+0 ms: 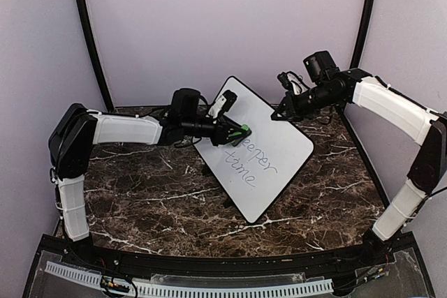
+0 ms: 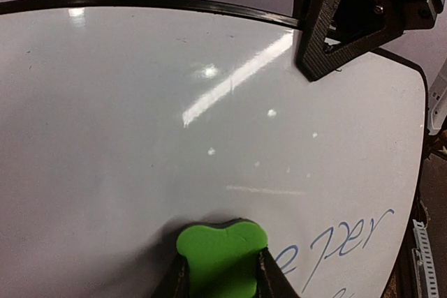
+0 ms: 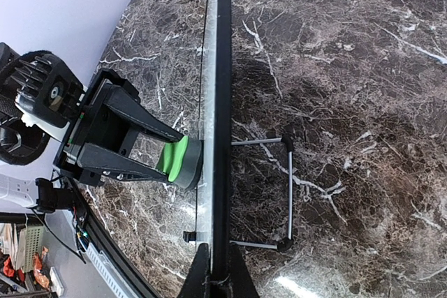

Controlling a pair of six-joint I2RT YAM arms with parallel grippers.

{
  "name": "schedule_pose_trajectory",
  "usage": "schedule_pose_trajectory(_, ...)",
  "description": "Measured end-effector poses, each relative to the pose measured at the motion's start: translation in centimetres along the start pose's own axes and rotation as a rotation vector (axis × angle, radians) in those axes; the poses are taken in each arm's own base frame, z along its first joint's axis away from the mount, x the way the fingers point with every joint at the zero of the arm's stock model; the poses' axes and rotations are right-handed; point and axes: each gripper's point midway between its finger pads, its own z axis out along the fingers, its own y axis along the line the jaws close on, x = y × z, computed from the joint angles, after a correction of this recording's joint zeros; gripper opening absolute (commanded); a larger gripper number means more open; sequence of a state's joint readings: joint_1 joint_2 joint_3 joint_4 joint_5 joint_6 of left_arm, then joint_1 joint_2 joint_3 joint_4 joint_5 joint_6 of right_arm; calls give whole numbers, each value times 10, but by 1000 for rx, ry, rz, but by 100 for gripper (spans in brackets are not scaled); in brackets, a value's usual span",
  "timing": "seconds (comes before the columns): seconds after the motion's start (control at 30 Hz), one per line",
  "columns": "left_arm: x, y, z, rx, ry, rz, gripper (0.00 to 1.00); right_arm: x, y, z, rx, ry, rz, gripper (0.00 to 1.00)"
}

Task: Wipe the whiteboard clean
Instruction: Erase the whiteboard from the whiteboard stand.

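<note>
Stands roughly half done by judgement: grips the whiteboard (image 1: pixel 276 134), propped mid-table (image 1: pixel 140 193), by its upper edge in the right gripper (image 3: pixel 218 277), presses the green eraser (image 2: pixel 220 249) clamped in the left gripper (image 2: pixel 222 277) onto the start of the handwritten words, and leaves nearly all of them (image 1: pixel 253 165) to wipe.

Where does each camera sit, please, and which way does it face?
Top external: above and behind the arms, looking down on the marble table and the whiteboard; both arms show.
Left wrist: on the left arm, facing the whiteboard's written face; left gripper shut on the green eraser.
Right wrist: on the right arm, looking down along the board's frame; right gripper clamps it.
Shared: both wrist views show the eraser against the board.
</note>
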State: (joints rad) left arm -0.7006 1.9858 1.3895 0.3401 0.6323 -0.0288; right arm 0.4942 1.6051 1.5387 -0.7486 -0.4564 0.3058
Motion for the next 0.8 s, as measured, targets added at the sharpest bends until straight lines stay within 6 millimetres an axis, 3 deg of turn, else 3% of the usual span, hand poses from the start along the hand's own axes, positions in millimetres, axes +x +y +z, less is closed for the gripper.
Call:
schedule_pose_trajectory(0.23,4,0,0,-3,-7,6,0,0,0,0,0,1,0,0)
schedule_pose_trajectory(0.5,62,-6,-16,-24,50,-42,0,0,0,0,-1,2,0,0)
schedule_pose_trajectory(0.67,62,-6,-16,-24,47,-44,0,0,0,0,-1,2,0,0)
schedule_pose_trajectory(0.8,50,-4,-9,-10,54,-49,0,0,-3,0,8,-1,5,0)
